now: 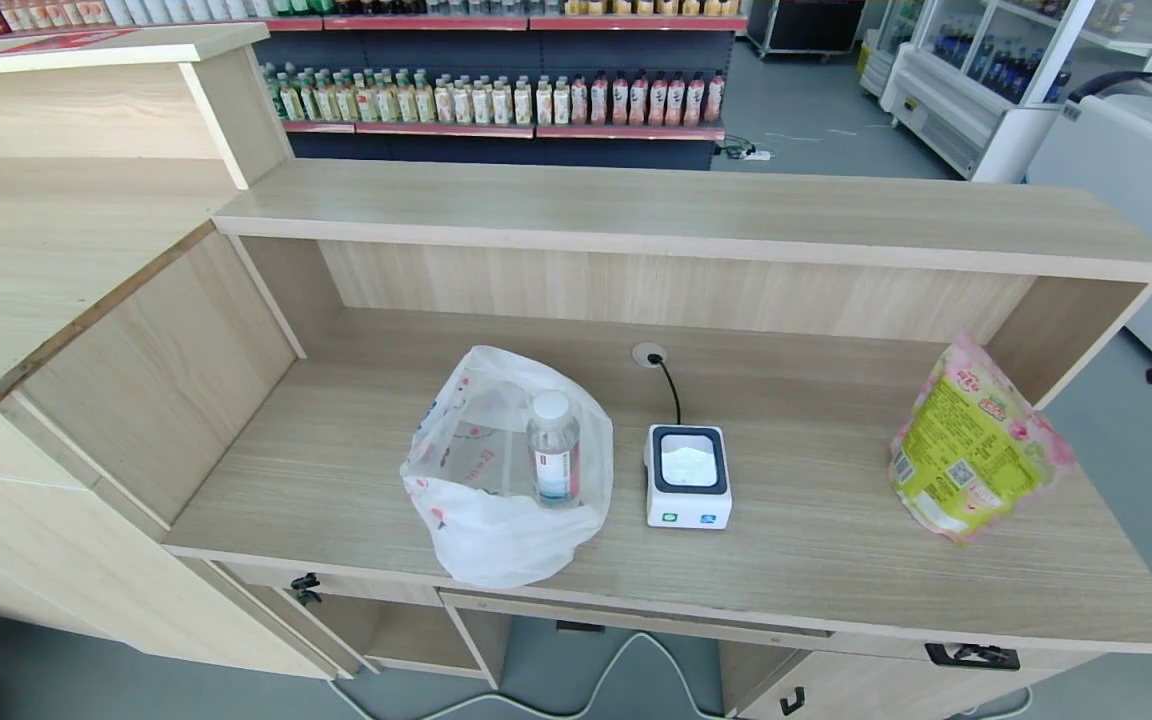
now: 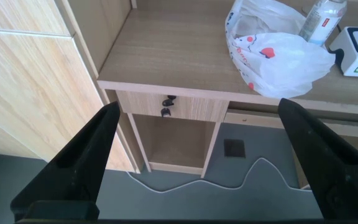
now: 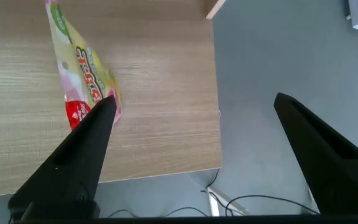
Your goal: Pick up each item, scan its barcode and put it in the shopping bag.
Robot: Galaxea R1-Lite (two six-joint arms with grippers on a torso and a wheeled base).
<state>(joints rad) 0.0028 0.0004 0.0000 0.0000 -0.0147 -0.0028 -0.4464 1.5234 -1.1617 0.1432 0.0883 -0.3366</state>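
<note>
Left gripper (image 2: 199, 106): fingers spread wide, holding nothing, high in front of the counter's (image 1: 816, 560) left part.

Shopping bag (image 1: 496, 545): white plastic, left of centre near the front edge, mouth open.

Water bottle (image 1: 554, 452): upright inside the bag, toward its right side, white cap on.

Scanner (image 1: 688, 478): centre of the surface, just beside the bag, window facing up, with a black cable (image 1: 671, 390) running toward the back.

Snack pouch (image 1: 971, 440): yellow-green and pink, tilted, near the right edge.

Right gripper (image 3: 194, 98): fingers wide apart, empty, high up beyond the counter's right edge, both fingers well away from the pouch.
</note>
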